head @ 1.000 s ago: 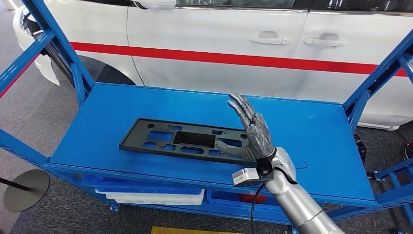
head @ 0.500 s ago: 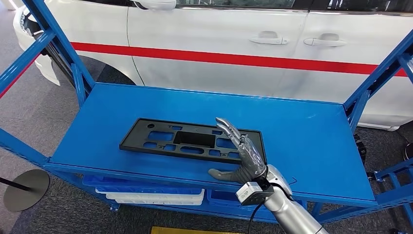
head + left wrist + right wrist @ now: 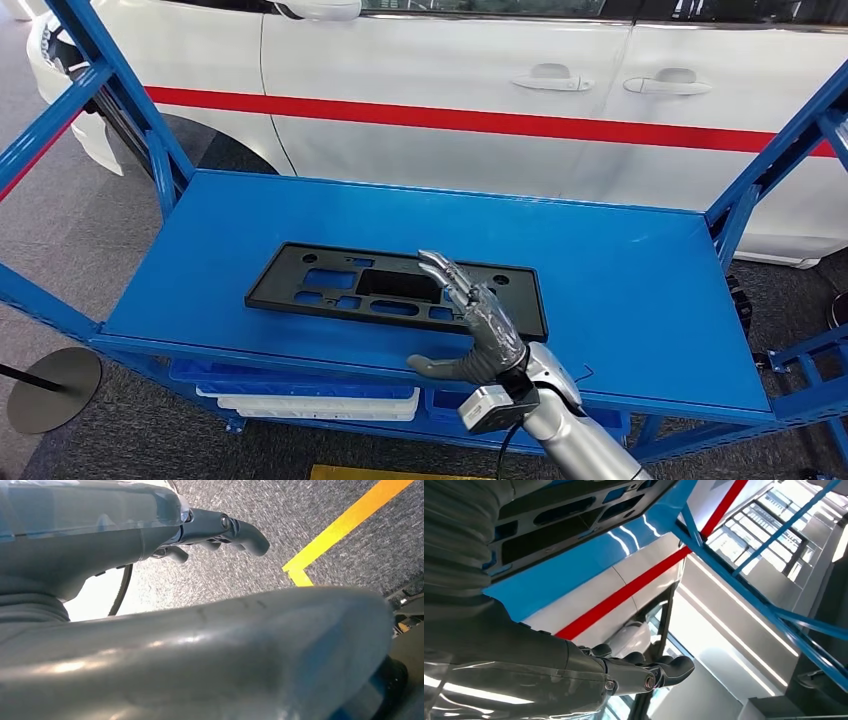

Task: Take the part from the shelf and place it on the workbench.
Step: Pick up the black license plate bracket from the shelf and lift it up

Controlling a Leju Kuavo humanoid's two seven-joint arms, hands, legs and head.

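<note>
A flat black part (image 3: 390,290) with several cutouts lies on the blue shelf (image 3: 640,290), left of its middle. My right hand (image 3: 470,330) hovers at the part's near right edge with straight fingers reaching over the part. Its thumb sticks out sideways over the shelf's front lip, and nothing is in it. The right wrist view has the part (image 3: 574,515) and the shelf top (image 3: 589,565) close by, with the fingers (image 3: 644,672) apart from them. My left hand (image 3: 220,530) hangs over the floor, its fingers loosely extended and holding nothing.
A white car (image 3: 480,80) with a red stripe stands right behind the shelf. Blue uprights (image 3: 120,90) frame both shelf ends. A white tray (image 3: 320,405) and blue bins sit on the level below. A round grey base (image 3: 55,385) and a yellow floor line (image 3: 345,525) lie nearby.
My right hand has come down and drawn back toward the shelf's front, moving left from above the part's right end to its near edge. The part has not moved.
</note>
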